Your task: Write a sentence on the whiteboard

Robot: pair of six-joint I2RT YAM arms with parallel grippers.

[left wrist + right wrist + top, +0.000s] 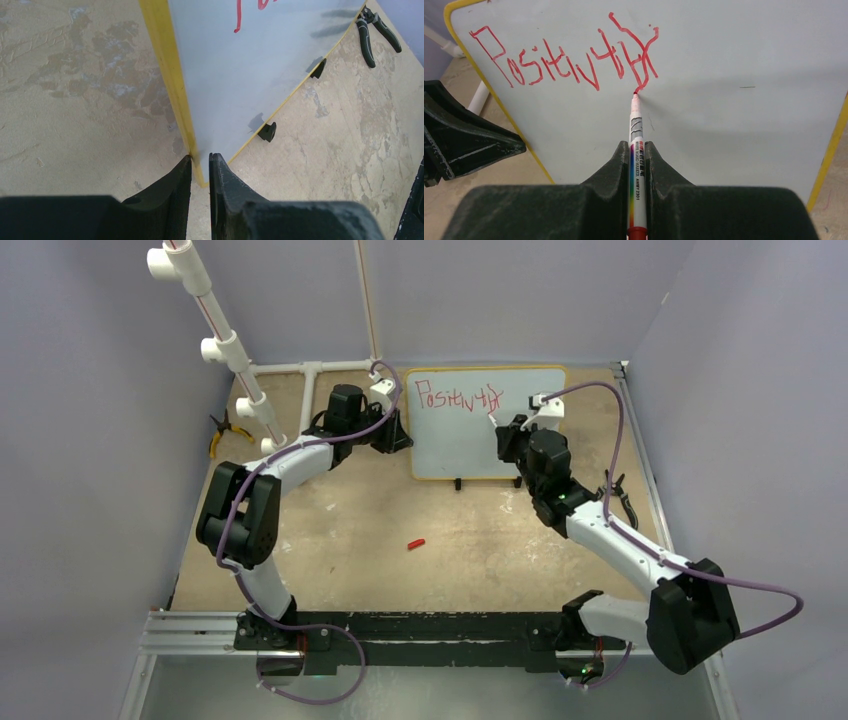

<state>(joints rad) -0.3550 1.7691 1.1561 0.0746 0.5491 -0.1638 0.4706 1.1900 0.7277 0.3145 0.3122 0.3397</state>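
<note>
left fingers (172, 200) pinch whiteboard (240, 75) corner; right fingers (610, 175) clamp marker (637, 150), tip touching sentence (569, 62)

Table: worn tan wooden tabletop (340, 540) with pale stains.
Cap: small red plastic cap (416, 543), lying alone near the middle.
Left edge: yellow-handled pliers (222, 435), beside the white plastic pipe frame (225, 340).
Right side: black-handled pliers (366, 42), lying flat.

The whiteboard (460, 445) has a smooth, faintly glossy white face in a yellow, plastic-looking frame. The counter (400, 510) is matt tan, worn, blotchy and rough in patches. Both pairs of jaws look like matt black plastic with a grainy skin. The marker (637, 165) has a glossy plastic barrel. At upper left of the top view, the pipes (225, 340) are shiny white plastic; the rail (190, 630) along the bottom is ribbed metal.
</note>
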